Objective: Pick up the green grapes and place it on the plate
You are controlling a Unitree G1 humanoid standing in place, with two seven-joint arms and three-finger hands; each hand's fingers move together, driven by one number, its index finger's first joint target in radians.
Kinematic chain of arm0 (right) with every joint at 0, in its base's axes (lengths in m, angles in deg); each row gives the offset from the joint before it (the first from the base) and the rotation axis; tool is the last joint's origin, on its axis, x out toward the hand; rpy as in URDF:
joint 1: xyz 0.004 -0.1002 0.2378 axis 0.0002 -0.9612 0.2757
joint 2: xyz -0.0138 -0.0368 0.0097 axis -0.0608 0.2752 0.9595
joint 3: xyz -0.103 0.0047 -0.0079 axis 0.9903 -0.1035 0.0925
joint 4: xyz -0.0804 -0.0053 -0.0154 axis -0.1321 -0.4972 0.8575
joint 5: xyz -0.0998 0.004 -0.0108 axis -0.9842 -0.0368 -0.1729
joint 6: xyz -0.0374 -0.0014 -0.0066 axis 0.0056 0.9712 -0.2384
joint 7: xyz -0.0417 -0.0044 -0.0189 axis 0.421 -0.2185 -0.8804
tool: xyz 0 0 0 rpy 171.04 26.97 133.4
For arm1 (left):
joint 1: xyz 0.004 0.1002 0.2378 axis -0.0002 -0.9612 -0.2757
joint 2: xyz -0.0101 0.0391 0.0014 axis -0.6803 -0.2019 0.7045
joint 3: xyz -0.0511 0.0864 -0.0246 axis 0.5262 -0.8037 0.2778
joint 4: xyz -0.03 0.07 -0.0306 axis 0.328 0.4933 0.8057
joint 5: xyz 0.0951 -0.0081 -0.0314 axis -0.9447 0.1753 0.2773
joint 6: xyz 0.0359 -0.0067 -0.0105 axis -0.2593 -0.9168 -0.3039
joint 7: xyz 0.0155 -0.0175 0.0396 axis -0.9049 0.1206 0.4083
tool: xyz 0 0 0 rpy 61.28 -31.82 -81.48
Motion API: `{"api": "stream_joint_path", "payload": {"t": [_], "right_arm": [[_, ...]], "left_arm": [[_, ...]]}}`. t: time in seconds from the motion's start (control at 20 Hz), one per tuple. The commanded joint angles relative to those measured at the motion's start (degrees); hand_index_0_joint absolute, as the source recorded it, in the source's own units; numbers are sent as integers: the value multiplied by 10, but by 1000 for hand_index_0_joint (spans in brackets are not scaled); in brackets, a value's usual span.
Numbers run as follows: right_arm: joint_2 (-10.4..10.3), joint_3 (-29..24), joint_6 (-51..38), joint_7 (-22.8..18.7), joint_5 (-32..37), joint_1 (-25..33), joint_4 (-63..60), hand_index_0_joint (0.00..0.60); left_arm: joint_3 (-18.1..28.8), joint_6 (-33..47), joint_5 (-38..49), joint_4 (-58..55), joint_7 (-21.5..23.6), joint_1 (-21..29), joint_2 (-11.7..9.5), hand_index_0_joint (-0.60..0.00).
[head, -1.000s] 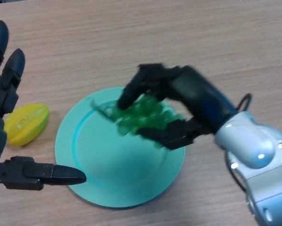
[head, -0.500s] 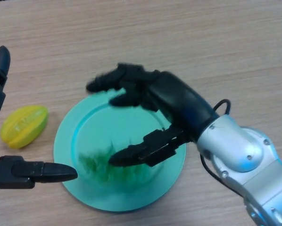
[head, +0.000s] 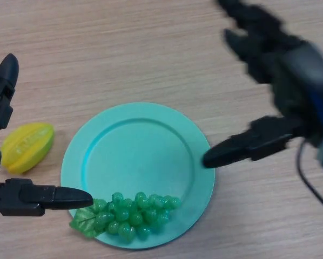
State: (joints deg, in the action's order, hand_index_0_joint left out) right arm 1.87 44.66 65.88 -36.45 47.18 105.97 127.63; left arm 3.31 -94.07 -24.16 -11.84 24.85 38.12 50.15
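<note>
On the teal plate [head: 140, 156], near its front rim, the green grapes [head: 130, 213] lie w/ long axis left-right, leaf overhanging the edge, overlapped in view by the raised left hand's [head: 21, 197] thumb, fingers spread, while the right hand [head: 280, 91], fingers apart & empty, hangs up-right, well clear.

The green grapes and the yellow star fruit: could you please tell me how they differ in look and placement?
The green grapes are a cluster of small round berries with a leaf; the yellow star fruit is one ridged oval piece. The grapes lie on the near edge of the teal plate, their leaf overhanging the rim; the star fruit lies on the table, left of the plate. Neither is held by a hand.
</note>
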Motion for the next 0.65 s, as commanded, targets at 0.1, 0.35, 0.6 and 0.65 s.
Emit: {"api": "stream_joint_path", "payload": {"t": [0.1, 0.35, 0.6, 0.65], "right_arm": [[15, -50, -98, -63, 125, -35, 56, 0], [27, -29, -167, -108, 176, -102, 71, 0], [26, -5, -166, -108, 156, -103, 70, 0], [25, -3, -165, -106, 153, -102, 68, 0]], "left_arm": [[12, 74, -19, -24, -2, 15, -20, 0], [-9, 67, -41, -33, -7, 19, -23, 0], [-22, -8, -45, -75, -11, 32, -29, 0], [-23, -14, -44, -77, -12, 32, -29, 0]]}}
